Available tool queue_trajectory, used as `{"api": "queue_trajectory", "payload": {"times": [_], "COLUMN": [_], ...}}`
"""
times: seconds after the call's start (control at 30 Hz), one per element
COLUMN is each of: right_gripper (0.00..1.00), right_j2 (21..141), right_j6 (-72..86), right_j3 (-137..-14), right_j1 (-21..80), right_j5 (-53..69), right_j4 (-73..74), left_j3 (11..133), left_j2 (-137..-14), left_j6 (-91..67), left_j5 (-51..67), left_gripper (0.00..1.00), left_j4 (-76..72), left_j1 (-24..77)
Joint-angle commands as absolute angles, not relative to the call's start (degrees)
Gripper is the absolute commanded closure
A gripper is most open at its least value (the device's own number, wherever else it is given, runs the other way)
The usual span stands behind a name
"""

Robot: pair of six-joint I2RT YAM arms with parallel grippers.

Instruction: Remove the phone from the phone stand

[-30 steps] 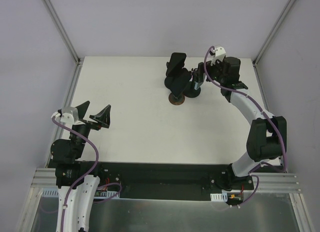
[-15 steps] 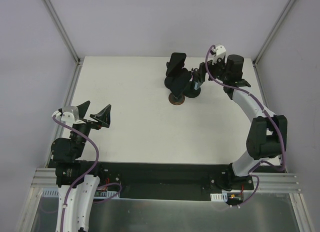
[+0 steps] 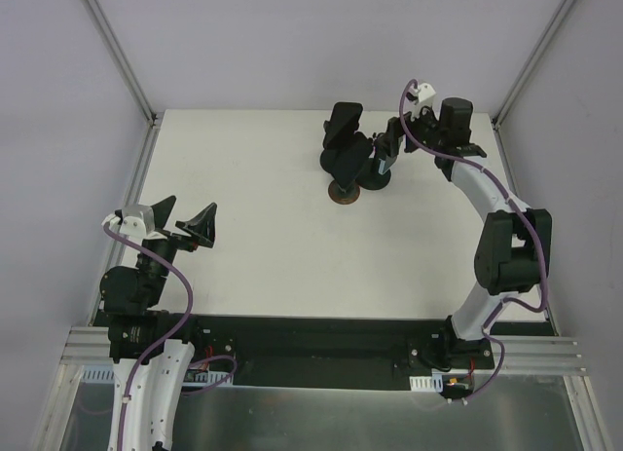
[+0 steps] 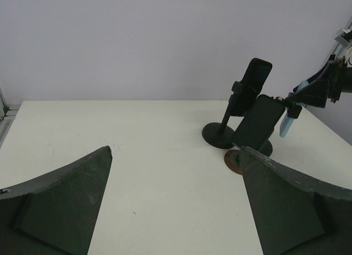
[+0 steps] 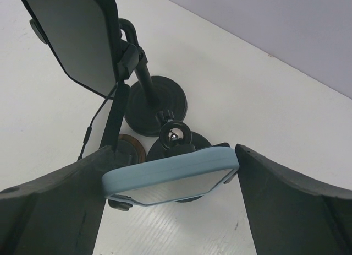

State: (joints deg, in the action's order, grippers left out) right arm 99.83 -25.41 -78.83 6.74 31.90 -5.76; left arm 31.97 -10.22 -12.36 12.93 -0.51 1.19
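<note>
A phone in a light-blue case [image 5: 170, 175] sits in the clamp of a black phone stand [image 5: 175, 136] with a ball joint and a round base. My right gripper [image 5: 172, 151] is open and straddles the phone, one finger close against each end; I cannot tell whether they touch. From above, the blue phone [image 3: 383, 161] shows at the right gripper [image 3: 386, 154], over the stand's base [image 3: 374, 179]. In the left wrist view the blue phone [image 4: 290, 123] is far right. My left gripper [image 3: 192, 205] hangs open and empty near the left front [image 4: 176, 153].
Just left of the blue phone, a black phone [image 3: 344, 126] sits high on a second stand [image 5: 157, 106], with another black phone [image 4: 258, 124] lower beside it. A brown disc [image 3: 343, 194] lies in front of them. Metal rails border the white table [image 3: 273, 266].
The right wrist has turned and shifted slightly toward the back, its fingers staying around the blue phone. The left arm has not moved.
</note>
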Motion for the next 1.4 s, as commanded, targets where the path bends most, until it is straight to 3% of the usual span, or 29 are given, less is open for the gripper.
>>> {"api": "queue_trajectory", "payload": {"times": [0.0, 0.4, 0.67, 0.83, 1.1, 1.37], "right_gripper": [0.14, 0.69, 0.76, 0.85, 0.85, 0.83], "right_j2": [98.4, 85.8, 74.5, 67.9, 57.9, 51.6], "right_j6": [-26.8, -27.4, -22.6, -10.7, -6.9, -11.2], "right_j3": [-80.5, -68.0, -57.6, -51.6, -46.4, -43.3], "right_j1": [6.2, 4.9, 5.0, 5.9, 15.2, 26.4], "right_j5": [33.2, 16.4, 12.4, 8.3, -2.7, 4.3], "right_j4": [-5.7, -10.3, -10.5, -11.9, -5.8, 1.1], "left_j3": [32.0, 32.0, 32.0, 32.0, 31.9, 32.1], "left_j2": [-10.6, -9.8, -9.5, -9.8, -10.0, -11.4], "left_j6": [-11.1, -11.3, -11.5, -11.7, -11.8, -11.9], "left_j5": [13.1, 13.4, 13.7, 14.1, 14.2, 15.1], "left_gripper": [0.01, 0.01, 0.01, 0.01, 0.01, 0.01], "left_j4": [-2.3, -2.3, -2.3, -2.4, -2.5, -2.5], "left_j1": [1.6, 1.7, 2.0, 2.4, 2.5, 2.5]}}
